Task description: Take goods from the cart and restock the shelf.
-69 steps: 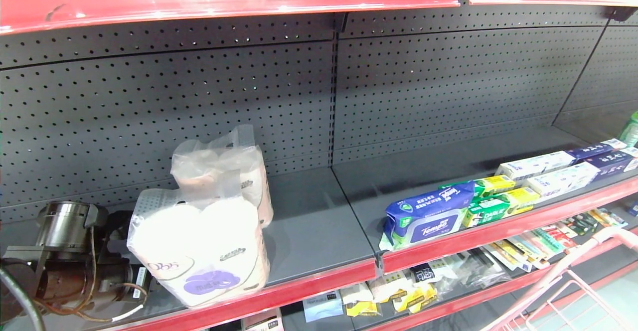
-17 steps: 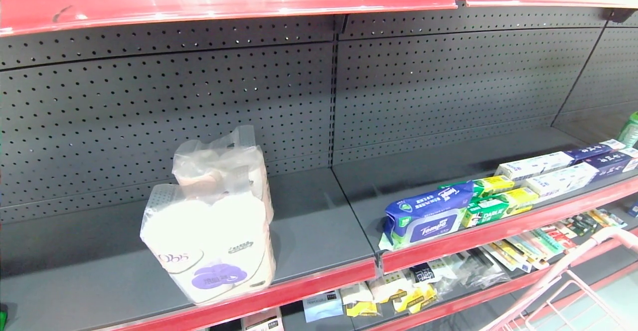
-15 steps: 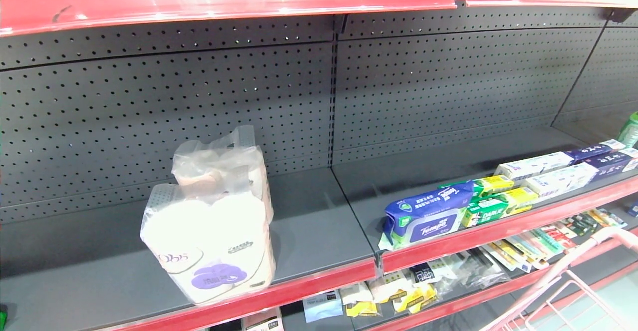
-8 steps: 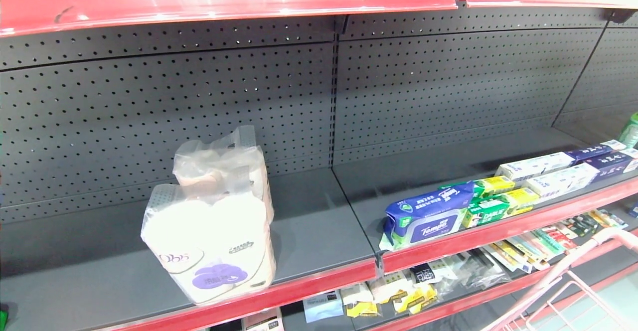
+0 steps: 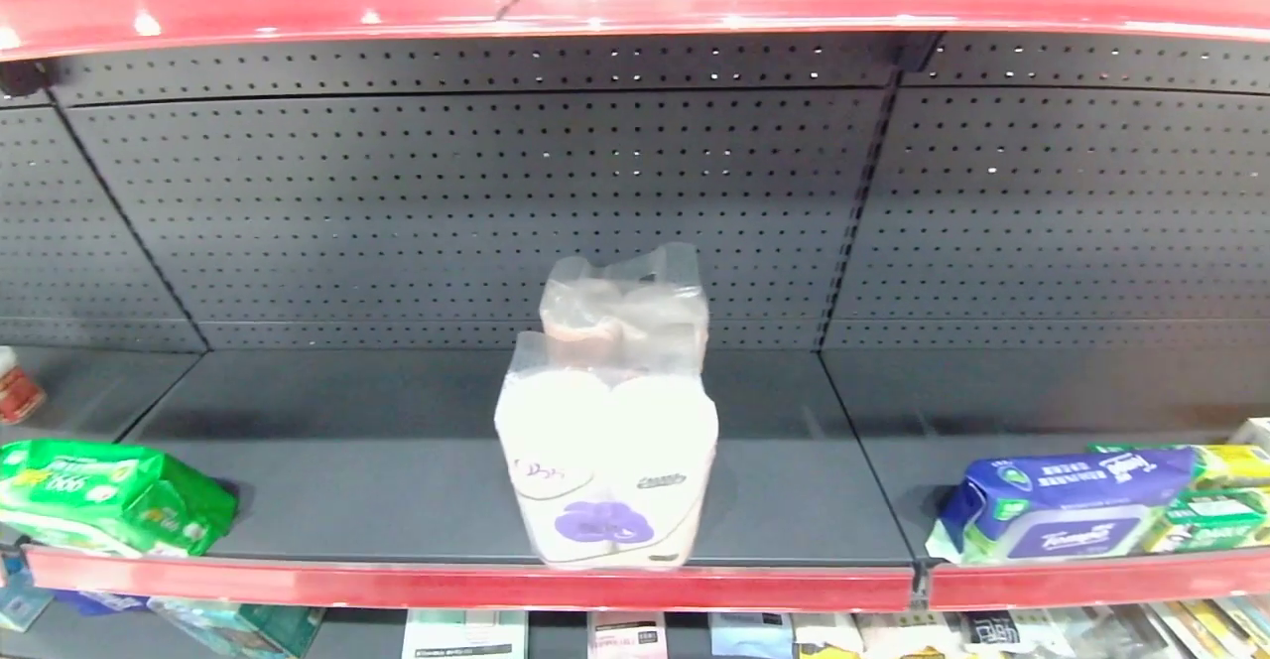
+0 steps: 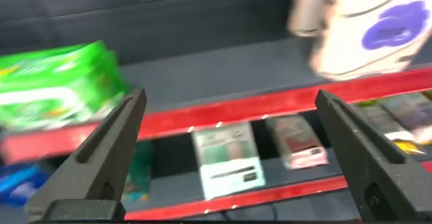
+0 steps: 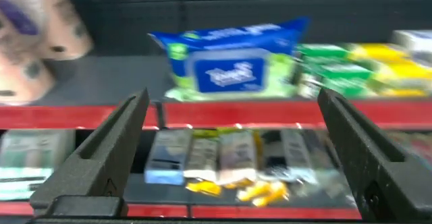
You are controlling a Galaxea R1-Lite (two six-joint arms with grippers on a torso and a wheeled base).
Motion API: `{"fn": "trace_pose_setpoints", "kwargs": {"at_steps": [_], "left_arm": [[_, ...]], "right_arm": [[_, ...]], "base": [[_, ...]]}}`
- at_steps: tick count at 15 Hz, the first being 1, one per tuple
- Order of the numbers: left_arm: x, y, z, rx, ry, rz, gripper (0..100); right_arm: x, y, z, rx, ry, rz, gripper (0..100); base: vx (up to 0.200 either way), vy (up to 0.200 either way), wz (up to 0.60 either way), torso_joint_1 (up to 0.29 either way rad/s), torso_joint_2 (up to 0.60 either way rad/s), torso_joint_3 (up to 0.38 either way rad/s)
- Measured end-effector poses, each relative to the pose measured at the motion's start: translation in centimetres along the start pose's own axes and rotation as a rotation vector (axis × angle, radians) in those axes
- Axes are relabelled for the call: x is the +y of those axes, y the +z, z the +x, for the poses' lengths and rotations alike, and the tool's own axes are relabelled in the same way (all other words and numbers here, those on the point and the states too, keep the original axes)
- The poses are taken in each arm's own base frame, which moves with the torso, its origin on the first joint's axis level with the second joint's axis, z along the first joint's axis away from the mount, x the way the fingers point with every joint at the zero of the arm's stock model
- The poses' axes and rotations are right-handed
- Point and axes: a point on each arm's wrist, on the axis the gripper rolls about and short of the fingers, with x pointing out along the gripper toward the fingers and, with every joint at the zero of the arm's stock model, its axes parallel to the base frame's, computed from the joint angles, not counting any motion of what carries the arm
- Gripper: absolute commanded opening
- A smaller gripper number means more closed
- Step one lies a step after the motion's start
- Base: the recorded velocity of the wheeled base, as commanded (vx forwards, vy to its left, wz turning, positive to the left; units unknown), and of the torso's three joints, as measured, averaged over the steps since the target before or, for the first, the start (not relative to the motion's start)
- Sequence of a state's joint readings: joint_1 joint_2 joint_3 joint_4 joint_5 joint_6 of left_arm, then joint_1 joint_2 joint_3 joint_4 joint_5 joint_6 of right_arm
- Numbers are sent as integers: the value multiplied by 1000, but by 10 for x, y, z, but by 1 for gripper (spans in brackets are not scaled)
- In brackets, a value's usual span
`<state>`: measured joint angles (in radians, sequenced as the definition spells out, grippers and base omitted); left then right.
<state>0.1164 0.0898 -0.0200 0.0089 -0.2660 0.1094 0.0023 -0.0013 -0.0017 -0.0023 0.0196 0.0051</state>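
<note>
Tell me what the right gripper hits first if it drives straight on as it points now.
Probably the blue wipes pack at the shelf's front, or the red shelf lip just below it; the right gripper, jaws open, frames both. Depth unclear.

The shelf (image 5: 397, 461) is dark grey with a glossy red front lip. Its back panel (image 5: 446, 193) is dark grey, dotted with rows of small holes. The toilet-paper pack (image 5: 607, 465) is white with a purple emblem. Left of it lies a bright green pack (image 5: 109, 495), and right of it a blue-and-white wipes pack (image 5: 1062, 505).
</note>
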Motion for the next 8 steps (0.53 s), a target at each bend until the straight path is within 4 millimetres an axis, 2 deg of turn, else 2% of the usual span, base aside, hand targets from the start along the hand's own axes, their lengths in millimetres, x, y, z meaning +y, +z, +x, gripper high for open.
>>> {"fn": "trace_pose_setpoints", "kwargs": {"at_steps": [1,8], "left_arm": [[0,0,0,-1,-7,0,100],[0,0,0,1,0,-8,100]], "right_arm": [[0,0,0,0,0,1,100],[0,0,0,0,0,-2,100]], "base": [[0,0,600,12,2,-2],[0,0,0,0,0,0]]}}
